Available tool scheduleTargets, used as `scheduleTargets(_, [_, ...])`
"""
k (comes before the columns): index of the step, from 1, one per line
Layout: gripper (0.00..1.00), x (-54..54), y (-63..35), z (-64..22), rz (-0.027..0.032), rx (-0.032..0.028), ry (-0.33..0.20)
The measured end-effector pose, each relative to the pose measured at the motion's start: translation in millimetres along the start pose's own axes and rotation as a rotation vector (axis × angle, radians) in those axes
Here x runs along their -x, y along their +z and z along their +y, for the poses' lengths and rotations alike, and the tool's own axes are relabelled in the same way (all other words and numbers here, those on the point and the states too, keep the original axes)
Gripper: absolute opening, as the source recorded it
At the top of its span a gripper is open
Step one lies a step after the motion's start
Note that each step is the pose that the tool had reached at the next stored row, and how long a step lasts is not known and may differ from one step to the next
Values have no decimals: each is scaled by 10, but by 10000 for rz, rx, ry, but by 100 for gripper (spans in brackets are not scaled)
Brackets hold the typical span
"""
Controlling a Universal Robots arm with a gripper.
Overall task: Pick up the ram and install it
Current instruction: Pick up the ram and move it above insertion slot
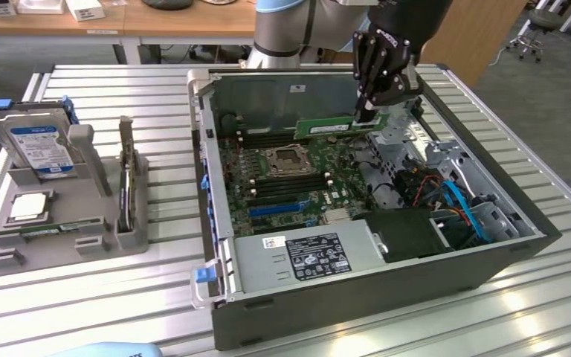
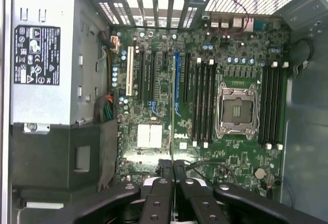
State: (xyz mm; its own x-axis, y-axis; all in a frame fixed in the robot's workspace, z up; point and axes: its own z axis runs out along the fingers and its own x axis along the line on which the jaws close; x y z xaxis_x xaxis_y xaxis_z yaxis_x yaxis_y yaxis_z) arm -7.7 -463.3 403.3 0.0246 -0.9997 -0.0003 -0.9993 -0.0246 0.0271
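Grips the ram (image 1: pixel 327 128) by one end in the pincer (image 1: pixel 369 116) — jaws closed flat on the green stick. Holds it level and on edge above the open case (image 1: pixel 523 223), stretched from the pincer toward nine o'clock in the exterior view. Hangs it above the motherboard (image 1: pixel 285 178), at about one o'clock from the socket (image 1: pixel 288 160), well away from the case's far wall; looks clear of the board, seated in no slot. Looks straight down, by the wrist view, past the two black fingers (image 2: pixel 164 175) pressed together, onto the socket and the long black slots (image 2: pixel 202 101) flanking it on both sides. At six o'clock of the motherboard in the exterior view, the power supply (image 1: pixel 305 256) with its black label; at three o'clock, blue and orange cables (image 1: pixel 459 204). Under the case, a slatted metal worktop (image 1: pixel 117 82). At nine o'clock of the case, well apart from the pincer, a grey holder (image 1: pixel 102 245) — hard drive (image 1: pixel 33 145) standing upright at its far end, square silver processor (image 1: pixel 27 207) lying flat just at six o'clock of the drive.
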Motion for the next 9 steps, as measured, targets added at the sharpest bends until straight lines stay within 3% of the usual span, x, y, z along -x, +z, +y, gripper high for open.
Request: scheduleTargets(9, [11,4,4,5,-2,-2,122])
